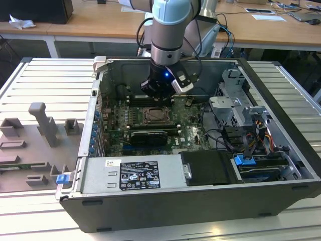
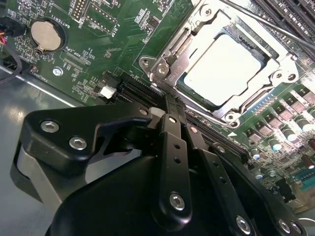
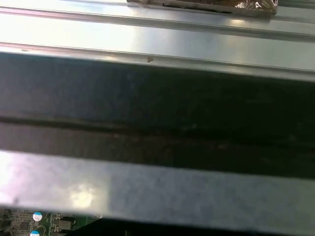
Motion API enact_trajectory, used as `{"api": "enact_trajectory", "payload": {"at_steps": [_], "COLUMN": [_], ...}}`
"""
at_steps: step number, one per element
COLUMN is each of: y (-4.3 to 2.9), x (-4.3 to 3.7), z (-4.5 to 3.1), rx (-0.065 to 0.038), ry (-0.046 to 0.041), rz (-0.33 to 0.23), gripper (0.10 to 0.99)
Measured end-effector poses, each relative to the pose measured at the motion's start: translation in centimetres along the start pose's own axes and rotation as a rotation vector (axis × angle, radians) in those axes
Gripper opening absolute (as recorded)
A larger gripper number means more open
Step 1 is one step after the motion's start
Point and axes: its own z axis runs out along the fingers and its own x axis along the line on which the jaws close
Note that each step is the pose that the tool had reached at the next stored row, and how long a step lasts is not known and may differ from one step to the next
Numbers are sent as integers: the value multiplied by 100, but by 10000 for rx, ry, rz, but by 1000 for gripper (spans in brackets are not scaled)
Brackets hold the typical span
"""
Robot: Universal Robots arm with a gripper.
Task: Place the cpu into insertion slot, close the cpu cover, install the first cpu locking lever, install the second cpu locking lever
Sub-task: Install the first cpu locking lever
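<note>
The cpu (image 2: 224,71) lies flat in the insertion slot (image 1: 156,116), pale silver face up, in the middle of the green motherboard. The cpu cover (image 2: 268,91), a silvery frame, lies down around the chip's edges. A thin metal lever rod (image 2: 258,20) runs along one side of the socket. My gripper (image 2: 171,102) hangs just beside the socket's hinge corner, its black fingers (image 2: 172,132) pressed together with nothing between them. In the exterior view the gripper (image 1: 159,93) sits low inside the open case, just behind the socket.
Long black memory slots (image 1: 150,96) lie behind the socket and a black expansion card (image 1: 148,135) in front. Cables and drive cages (image 1: 241,120) fill the exterior view's right. A coin battery (image 2: 47,34) sits on the board. The case wall (image 3: 157,108) is close by.
</note>
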Motion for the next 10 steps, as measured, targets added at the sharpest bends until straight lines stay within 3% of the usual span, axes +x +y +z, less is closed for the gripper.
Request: {"api": "enact_trajectory", "payload": {"at_steps": [10], "y": [-2], "x": [-1], "z": [15], "rx": [33], "ry": [1], "rz": [0], "gripper": [106]}}
